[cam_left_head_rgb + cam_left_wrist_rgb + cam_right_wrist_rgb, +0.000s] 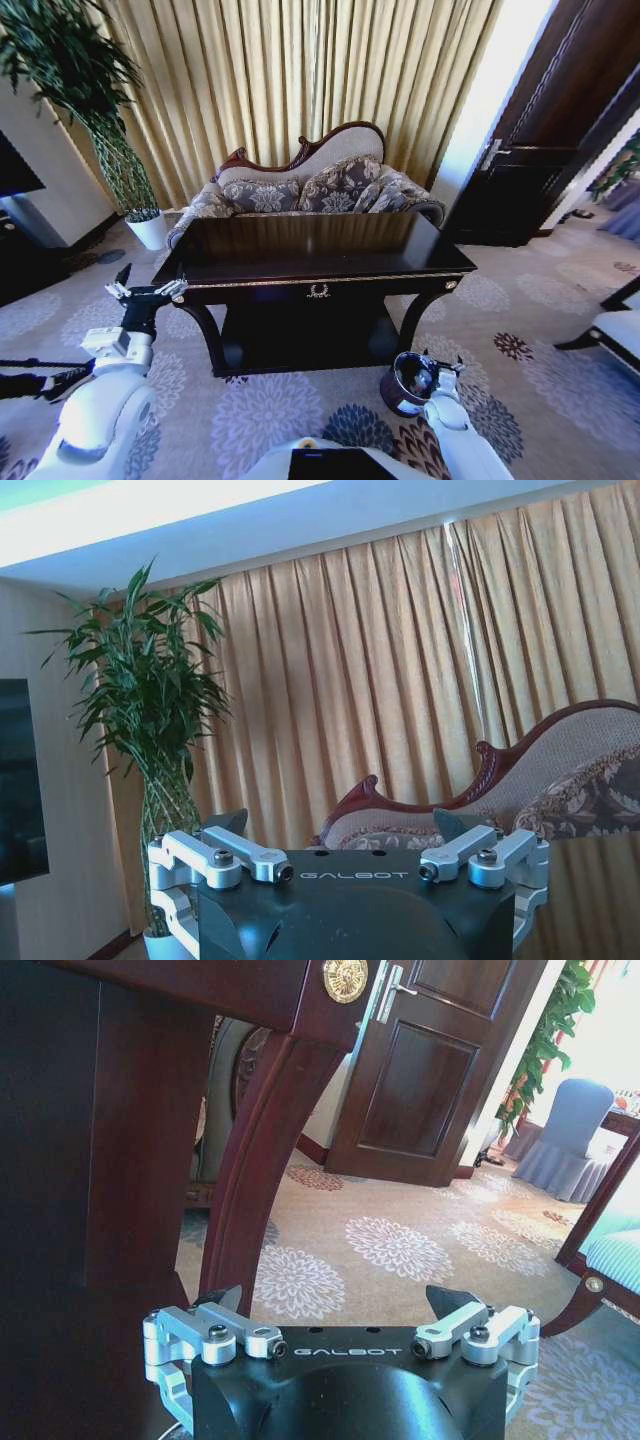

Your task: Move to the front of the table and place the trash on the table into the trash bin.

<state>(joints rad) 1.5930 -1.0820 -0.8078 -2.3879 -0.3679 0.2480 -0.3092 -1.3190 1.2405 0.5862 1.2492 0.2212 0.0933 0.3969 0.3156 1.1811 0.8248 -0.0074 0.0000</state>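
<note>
The dark glossy table (330, 255) with gold trim stands straight ahead, and its leg (265, 1150) rises close in the right wrist view. The trash is out of view. On the carpet by the table's front right leg sits the round maroon trash bin (405, 388). My right gripper (446, 377) hangs low just right of the bin, and its jaws stand open and hold nothing (337, 1300). Above tabletop height beside the front left corner, my left gripper (148, 286) is open and bare (340, 825).
A patterned sofa (310, 185) stands behind the table. A tall plant in a white pot (150, 230) is at the back left, beside a black TV stand (20, 260). A dark door (540, 150) is at the back right, and a chair (620, 330) at the right edge.
</note>
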